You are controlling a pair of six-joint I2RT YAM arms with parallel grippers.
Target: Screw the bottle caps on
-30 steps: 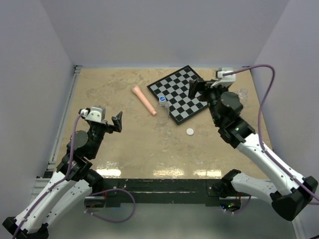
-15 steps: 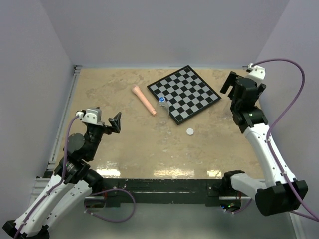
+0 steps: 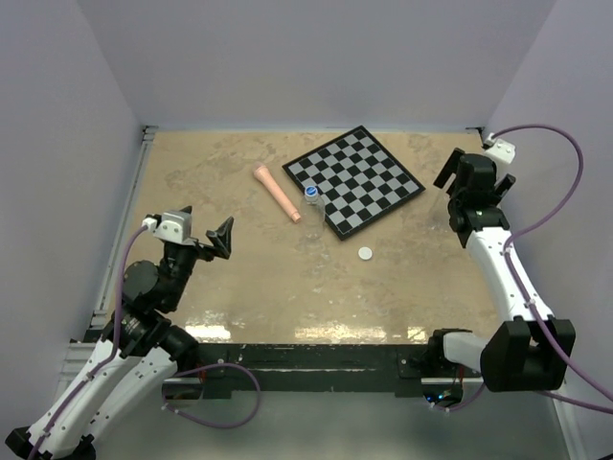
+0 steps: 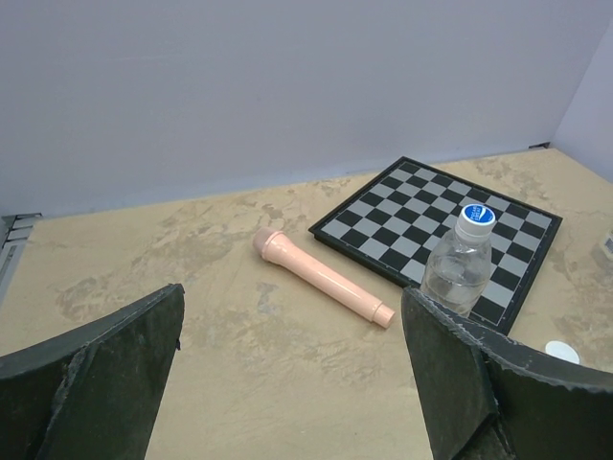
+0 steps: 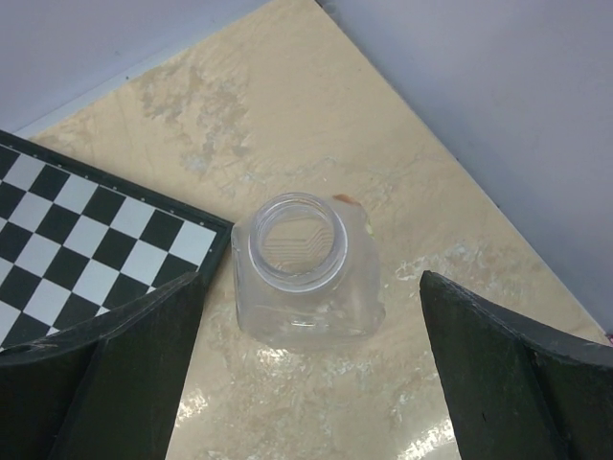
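Clear plastic stands in the middle of the right wrist view: the right gripper (image 3: 471, 180), jaws spread wide and empty, has swung off the chessboard (image 3: 364, 172) to the table's 2 o'clock corner and now hangs over the uncapped bottle (image 5: 306, 268). The white cap (image 3: 365, 253), probably its lid, lies well apart toward 8 o'clock, so grasping the bottle looks next. The left gripper (image 3: 206, 228), equally wide and empty, waits at 9 o'clock. The small bottle (image 3: 312, 203) already wears the blue cap (image 3: 312, 191)
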